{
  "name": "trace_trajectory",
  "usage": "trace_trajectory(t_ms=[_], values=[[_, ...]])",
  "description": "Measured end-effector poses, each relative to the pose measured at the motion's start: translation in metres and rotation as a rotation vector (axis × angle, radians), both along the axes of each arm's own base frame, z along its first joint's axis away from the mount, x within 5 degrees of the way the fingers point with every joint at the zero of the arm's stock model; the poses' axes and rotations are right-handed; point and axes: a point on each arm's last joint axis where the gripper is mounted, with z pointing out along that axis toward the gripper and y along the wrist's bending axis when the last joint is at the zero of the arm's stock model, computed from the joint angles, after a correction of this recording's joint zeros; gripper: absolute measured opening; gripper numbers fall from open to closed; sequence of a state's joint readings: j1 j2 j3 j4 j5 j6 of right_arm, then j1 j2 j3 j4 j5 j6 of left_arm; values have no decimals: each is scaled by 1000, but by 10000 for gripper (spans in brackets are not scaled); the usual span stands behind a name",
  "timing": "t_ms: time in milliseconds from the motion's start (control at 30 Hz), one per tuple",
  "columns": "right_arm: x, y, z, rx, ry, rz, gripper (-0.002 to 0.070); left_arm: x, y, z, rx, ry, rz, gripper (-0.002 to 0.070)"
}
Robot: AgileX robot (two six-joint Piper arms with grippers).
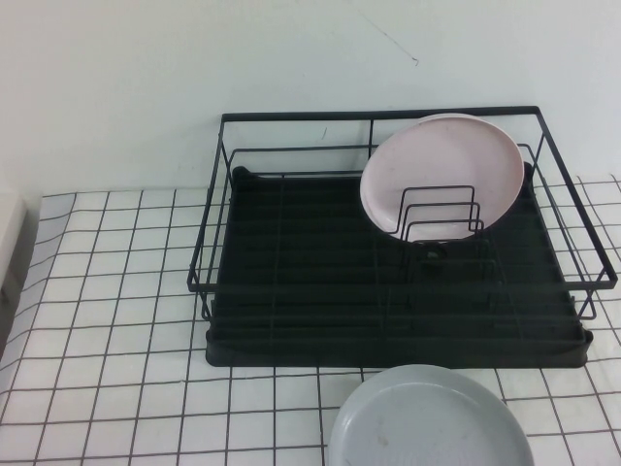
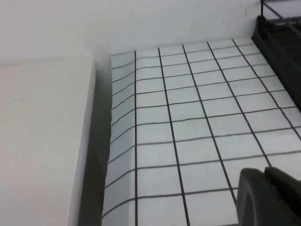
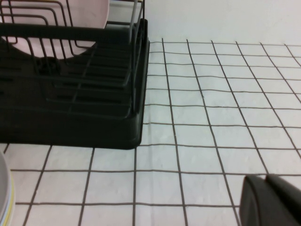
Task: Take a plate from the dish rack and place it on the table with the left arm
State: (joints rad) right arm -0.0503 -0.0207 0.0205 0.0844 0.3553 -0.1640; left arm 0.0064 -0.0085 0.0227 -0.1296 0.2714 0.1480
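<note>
The pale grey plate (image 1: pixel 432 417) lies flat on the gridded table (image 1: pixel 116 291), just in front of the black dish rack (image 1: pixel 291 320); its rim also shows in the right wrist view (image 3: pixel 4 188). A pale pink plate (image 1: pixel 441 175) stands upright among the rack's wire dividers. Neither arm shows in the high view. My left gripper (image 2: pixel 264 174) is shut and empty over bare table, left of the rack's corner (image 2: pixel 282 42). My right gripper (image 3: pixel 267 181) is shut and empty over the table, to the right of the rack (image 3: pixel 70 108).
A white block (image 2: pixel 42 141) borders the table's left edge, where the covering curls up. A white wall stands behind the rack. Gridded table lies on both sides of the rack.
</note>
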Motion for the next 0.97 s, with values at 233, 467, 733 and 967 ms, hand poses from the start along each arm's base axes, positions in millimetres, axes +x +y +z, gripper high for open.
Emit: trace_trajectory(t_ms=[233,467,733,967], values=[[0,0,0,0,0,0,-1,-1,0,-3,2,34,-5,-2],[0,0,0,0,0,0,-1,-1,0,-3,2,36,-5,-2],[0,0,0,0,0,0,-1,-1,0,-3,2,38,-5,-2],[0,0,0,0,0,0,-1,-1,0,-3,3,39,-6,-2]])
